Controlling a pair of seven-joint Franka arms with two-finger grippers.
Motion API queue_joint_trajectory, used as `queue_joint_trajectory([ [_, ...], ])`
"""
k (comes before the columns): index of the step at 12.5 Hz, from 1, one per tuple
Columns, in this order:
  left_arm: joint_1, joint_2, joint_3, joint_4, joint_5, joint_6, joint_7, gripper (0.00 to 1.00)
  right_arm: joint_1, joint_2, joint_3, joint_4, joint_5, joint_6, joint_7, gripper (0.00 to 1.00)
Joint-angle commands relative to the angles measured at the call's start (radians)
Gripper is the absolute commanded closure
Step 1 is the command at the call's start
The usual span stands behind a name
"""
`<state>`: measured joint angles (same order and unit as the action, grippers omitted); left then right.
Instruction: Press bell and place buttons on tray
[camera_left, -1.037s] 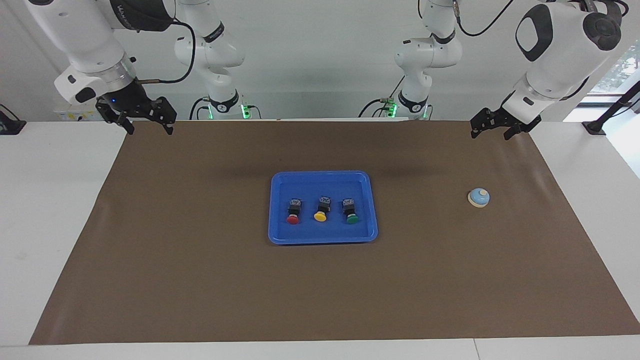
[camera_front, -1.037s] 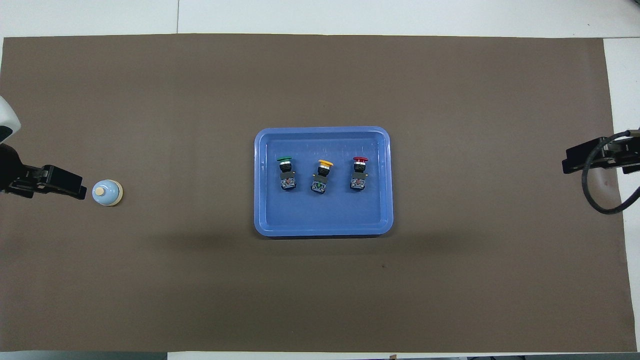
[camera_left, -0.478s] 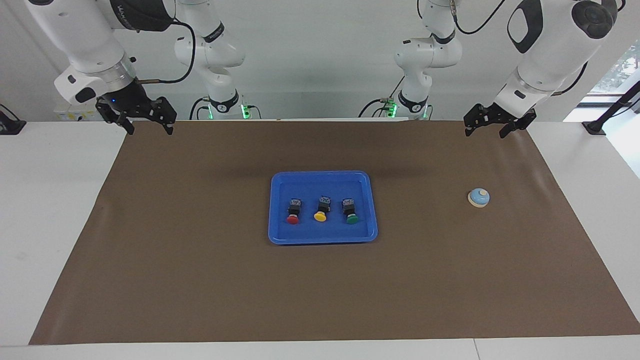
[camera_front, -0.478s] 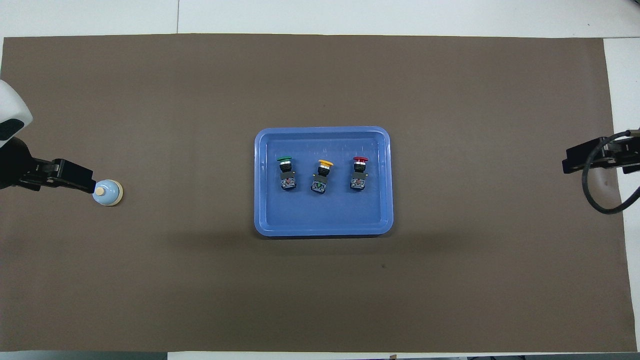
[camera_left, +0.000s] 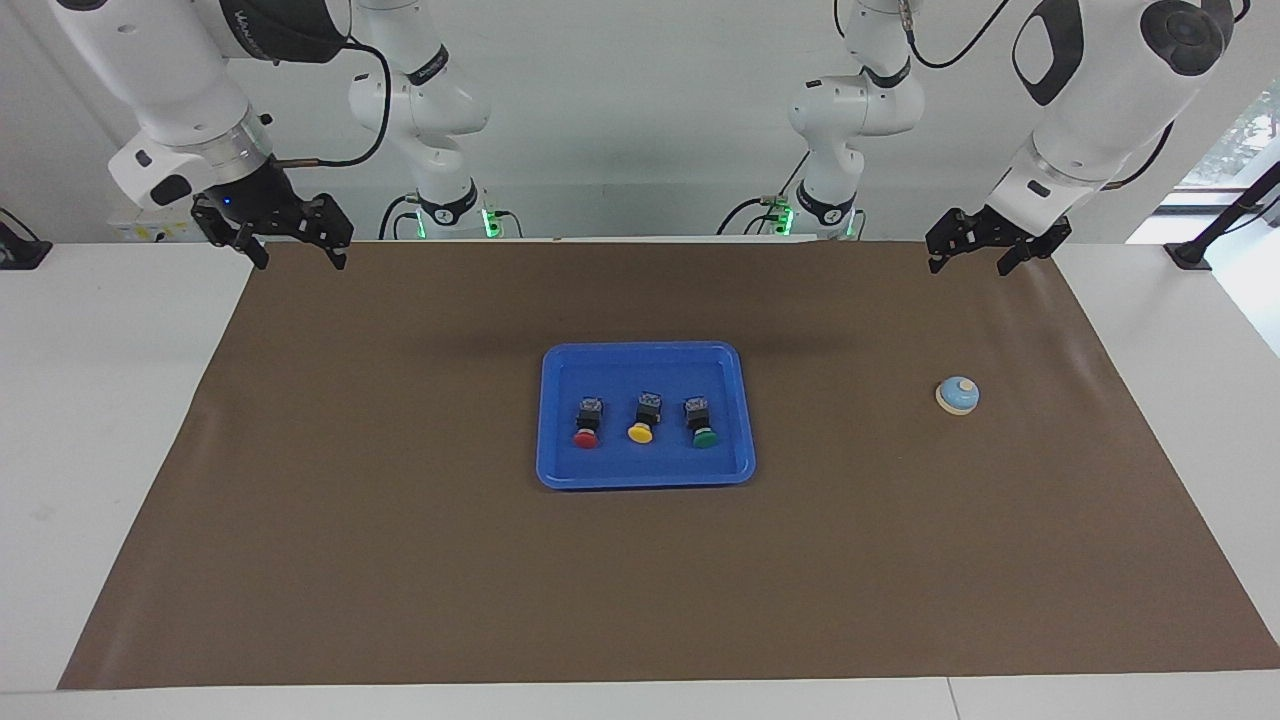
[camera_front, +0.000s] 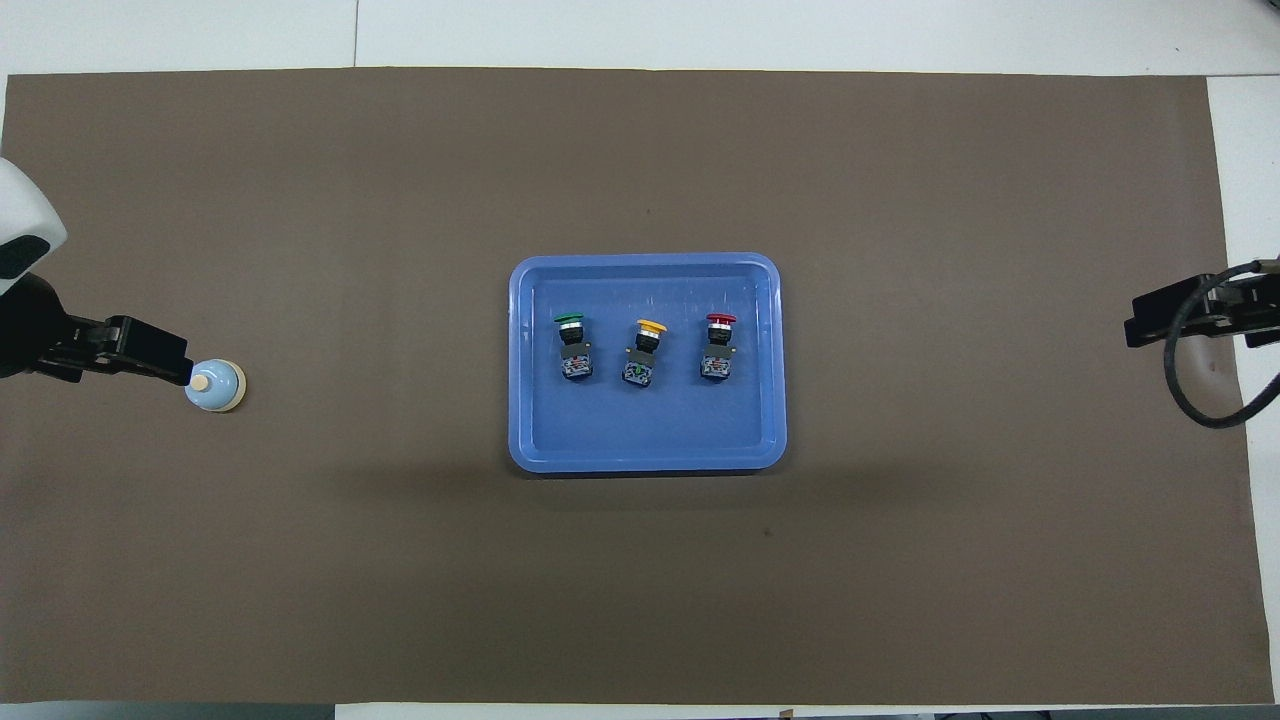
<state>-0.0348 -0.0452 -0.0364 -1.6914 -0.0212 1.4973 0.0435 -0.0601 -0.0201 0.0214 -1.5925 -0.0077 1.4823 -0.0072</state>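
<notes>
The blue tray (camera_left: 645, 349) lies mid-mat and also shows in the overhead view (camera_front: 645, 263). In it lie the red button (camera_left: 586, 426), the yellow button (camera_left: 642, 421) and the green button (camera_left: 702, 426), in a row, caps pointing away from the robots. The bell (camera_left: 957, 396) stands alone on the mat toward the left arm's end (camera_front: 214, 385). My left gripper (camera_left: 968, 264) is open and empty, raised in the air over the left arm's end of the mat, apart from the bell. My right gripper (camera_left: 300, 260) is open and empty, and waits raised over the mat's edge at the right arm's end.
A brown mat (camera_left: 400, 560) covers most of the white table (camera_left: 100, 400). In the overhead view my left gripper (camera_front: 165, 360) appears beside the bell and my right gripper (camera_front: 1140, 325) at the mat's edge.
My left gripper has shifted a little toward the table's middle and now appears at the bell's edge from overhead. The right arm, the bell, the tray and the buttons have not moved.
</notes>
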Motion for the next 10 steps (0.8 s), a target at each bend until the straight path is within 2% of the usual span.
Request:
queue_joint_trajectory([
  [1,-0.01,0.018,0.009,0.027,0.014,0.004,-0.017,0.0,-0.018,-0.008,0.014,-0.006,-0.005,-0.013,-0.025,0.0],
  [10,-0.008,0.019,0.01,0.029,0.003,0.031,-0.033,0.0,-0.018,-0.008,0.014,-0.006,-0.005,-0.013,-0.023,0.0],
])
